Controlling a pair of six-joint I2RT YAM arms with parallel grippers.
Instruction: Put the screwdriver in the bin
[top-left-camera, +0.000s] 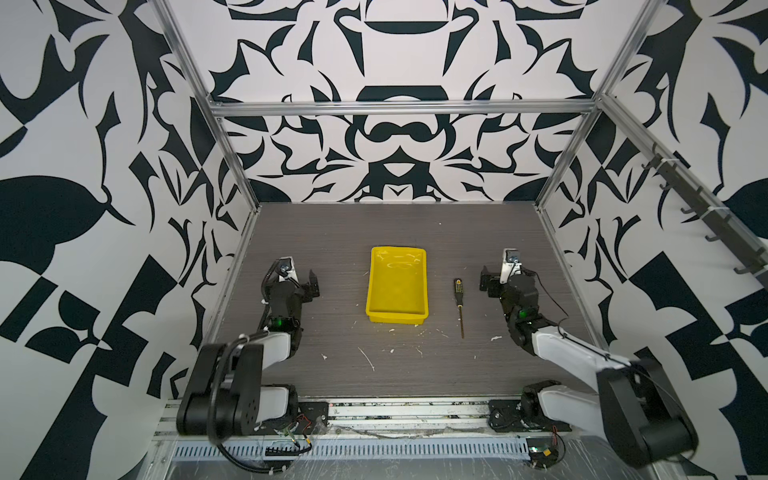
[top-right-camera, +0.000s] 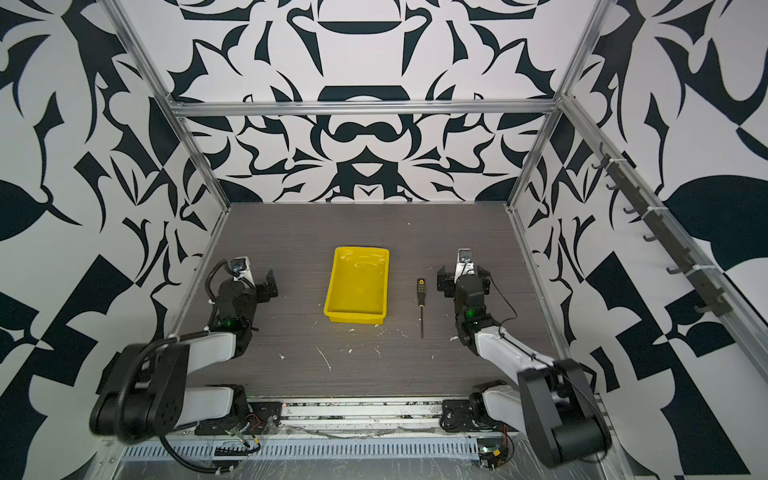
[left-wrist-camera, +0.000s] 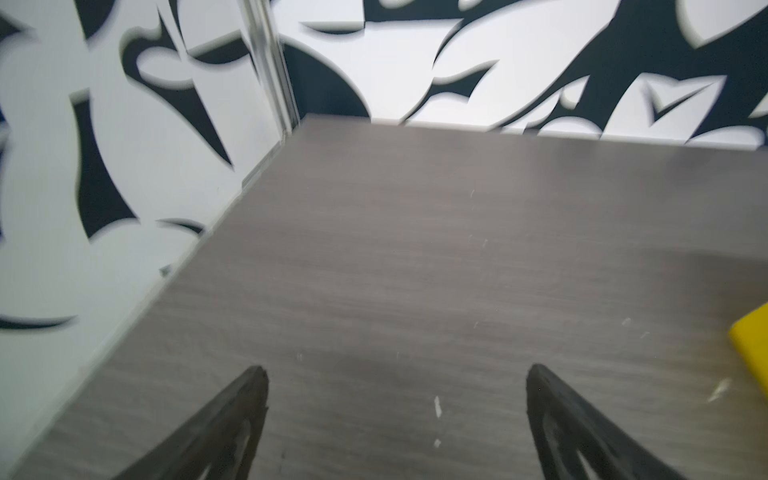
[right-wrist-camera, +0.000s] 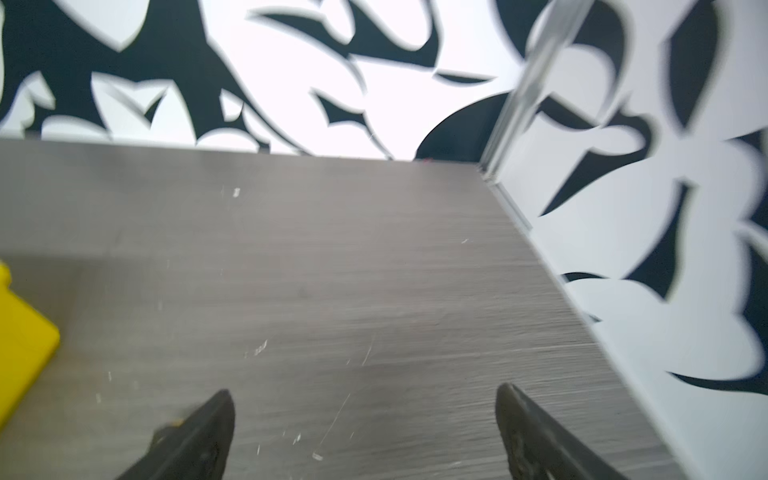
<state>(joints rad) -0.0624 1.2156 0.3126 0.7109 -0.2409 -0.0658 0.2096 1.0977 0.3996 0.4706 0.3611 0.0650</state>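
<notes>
Item: screwdriver (top-left-camera: 459, 305), flat on the surface (top-left-camera: 332, 257), just right of the bin (top-left-camera: 397, 286), not touching.
Right gripper (right-wrist-camera: 363, 399): fingers spread, empty, near the handle.
Left gripper (left-wrist-camera: 397, 374): fingers spread, empty.
Risk: your fingers may roll the thin shaft away, or the long tool may snag the bin's low wall.

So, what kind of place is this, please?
Probably a robot test cell in a lab, not a home or workshop: two arms on a rail at a grey table, an aluminium frame, patterned walls, and only a yellow bin and a screwdriver.
</notes>
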